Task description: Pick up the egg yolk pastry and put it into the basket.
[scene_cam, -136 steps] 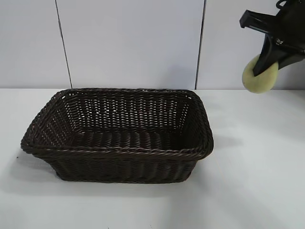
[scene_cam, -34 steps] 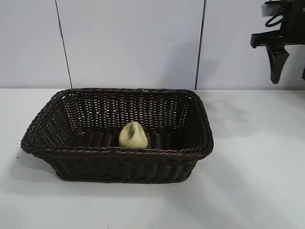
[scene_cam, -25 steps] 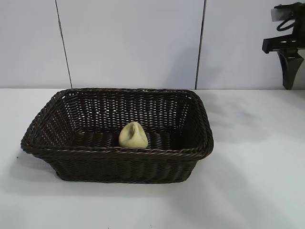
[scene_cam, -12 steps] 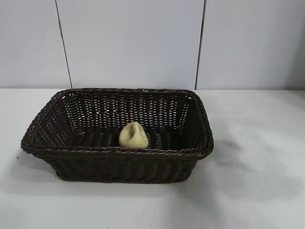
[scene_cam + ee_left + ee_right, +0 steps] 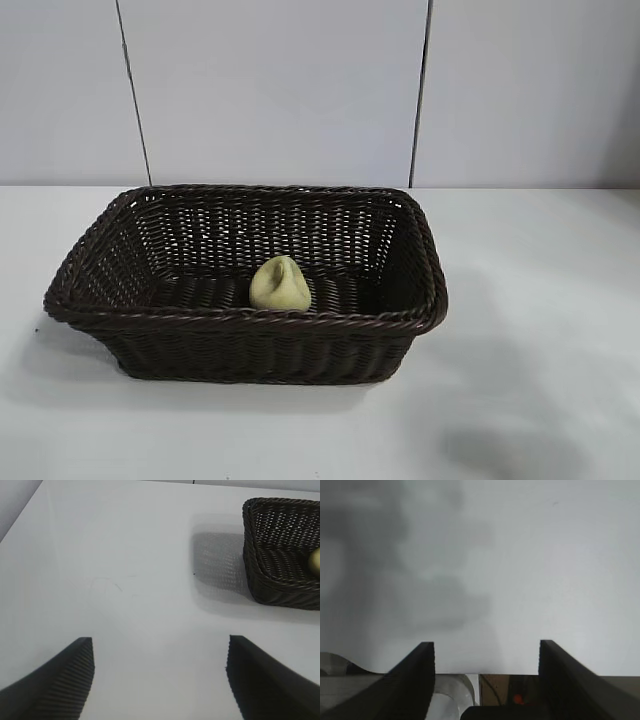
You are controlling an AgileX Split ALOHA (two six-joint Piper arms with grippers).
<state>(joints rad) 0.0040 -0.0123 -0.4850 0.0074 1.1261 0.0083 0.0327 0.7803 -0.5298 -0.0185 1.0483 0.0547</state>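
Spreading wide under everything is the white table [image 5: 540, 330], bare around my two arms. On it stands the basket [image 5: 245, 320], dark woven wicker with a braided rim, and down on its floor near the front wall lies the egg yolk pastry [image 5: 279, 285], pale yellow and touching nothing of mine. My left gripper [image 5: 160, 675] hangs over open table with the basket off to one side, fingers apart and empty. My right gripper [image 5: 486, 667] hovers over plain tabletop, fingers spread, holding nothing.
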